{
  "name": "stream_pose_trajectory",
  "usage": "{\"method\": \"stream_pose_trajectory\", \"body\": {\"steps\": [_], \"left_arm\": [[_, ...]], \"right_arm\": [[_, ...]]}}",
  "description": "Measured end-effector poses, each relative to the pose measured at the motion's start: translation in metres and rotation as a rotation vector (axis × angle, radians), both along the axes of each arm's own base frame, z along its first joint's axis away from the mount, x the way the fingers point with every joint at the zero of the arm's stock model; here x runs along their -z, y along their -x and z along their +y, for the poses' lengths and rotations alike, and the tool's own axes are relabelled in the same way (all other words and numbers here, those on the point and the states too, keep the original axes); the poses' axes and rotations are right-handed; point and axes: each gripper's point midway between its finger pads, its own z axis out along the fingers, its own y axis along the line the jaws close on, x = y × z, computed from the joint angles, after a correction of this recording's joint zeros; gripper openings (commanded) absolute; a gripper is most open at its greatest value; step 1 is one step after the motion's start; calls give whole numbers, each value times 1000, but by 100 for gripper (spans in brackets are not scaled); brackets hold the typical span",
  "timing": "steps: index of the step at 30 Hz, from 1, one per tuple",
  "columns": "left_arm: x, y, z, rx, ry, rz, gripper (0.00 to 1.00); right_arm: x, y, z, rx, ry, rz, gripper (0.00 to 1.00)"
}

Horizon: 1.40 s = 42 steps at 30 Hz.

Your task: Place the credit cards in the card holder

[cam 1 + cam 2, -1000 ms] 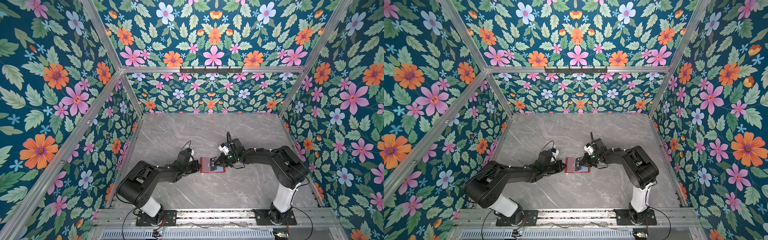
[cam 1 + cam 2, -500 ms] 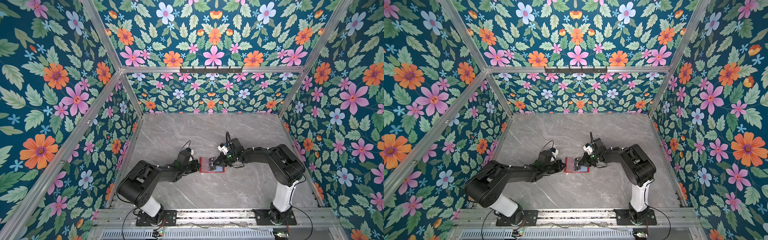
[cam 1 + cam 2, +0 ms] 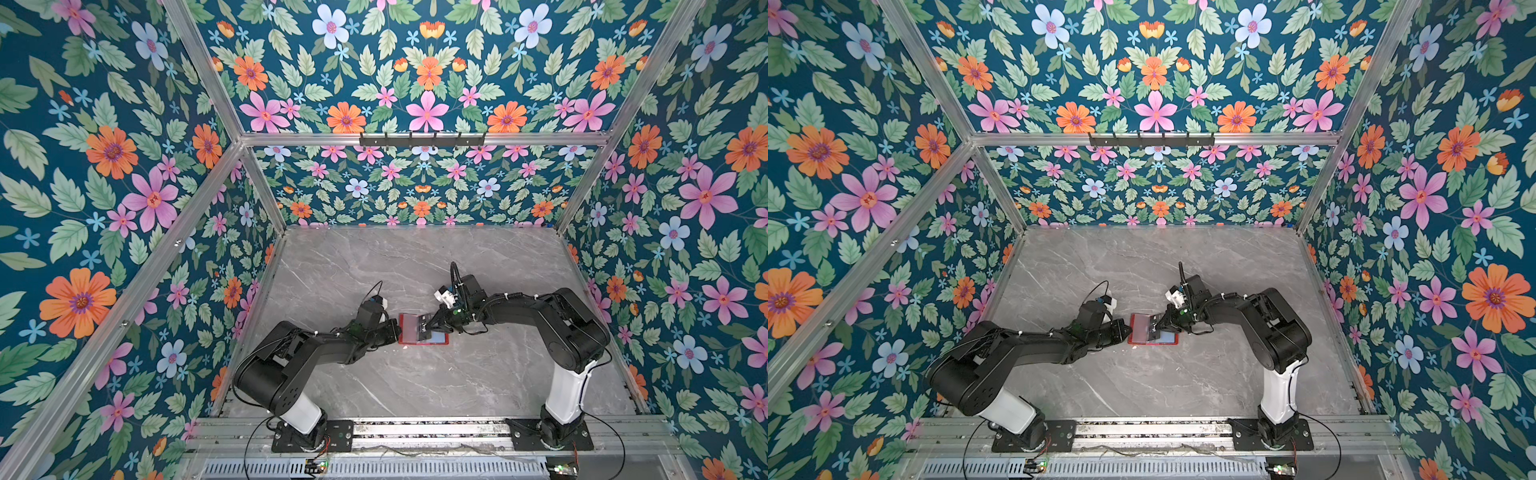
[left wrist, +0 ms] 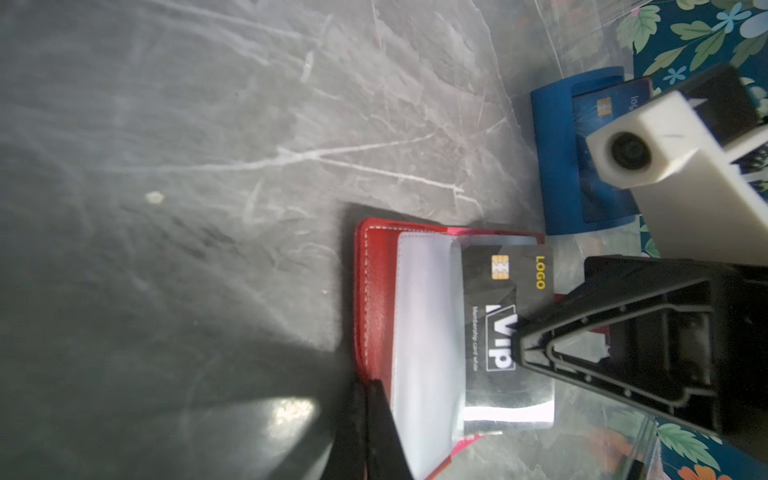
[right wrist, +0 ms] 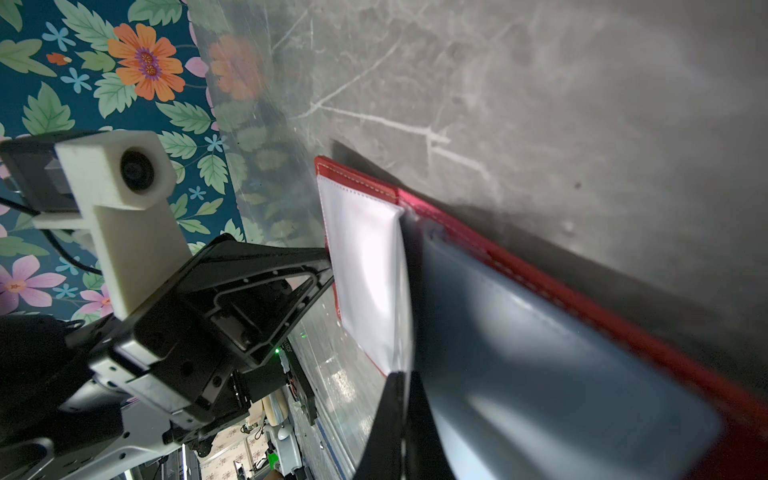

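The red card holder lies open on the table, clear sleeves up. A black "VIP" credit card sits partly inside a sleeve. My right gripper is shut, its tips pinching that card. My left gripper is shut too, with its tips against the holder's left red edge. A dark blue credit card stands in a small blue stand; both are hidden in both top views.
Grey marble tabletop boxed in by flowered walls on three sides. A rail with both arm bases runs along the front edge. The blue stand is just behind the holder, under my right wrist.
My right arm's elbow has crept slightly left with the gripper still on the black card. The left arm and the card holder have not visibly moved.
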Motion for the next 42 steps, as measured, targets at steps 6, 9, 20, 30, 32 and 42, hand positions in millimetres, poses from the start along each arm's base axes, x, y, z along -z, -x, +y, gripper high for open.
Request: {"method": "stream_pose_trajectory", "body": {"steps": [6, 9, 20, 30, 32, 42], "left_arm": [[0, -2, 1, -14, -14, -9, 0], [1, -3, 2, -25, -19, -10, 0], [1, -4, 4, -58, -19, -6, 0], [1, -1, 4, -52, -40, -7, 0], [2, 1, 5, -55, -47, -8, 0], [6, 2, 9, -84, -48, 3, 0]], "right_arm": [[1, 0, 1, -6, 1, 4, 1], [1, 0, 2, -12, 1, -2, 2], [0, 3, 3, -23, 21, -5, 0], [-1, 4, 7, -24, -14, -1, 1], [-2, 5, 9, -26, -29, -3, 0], [-7, 6, 12, -25, -65, -1, 0]]}}
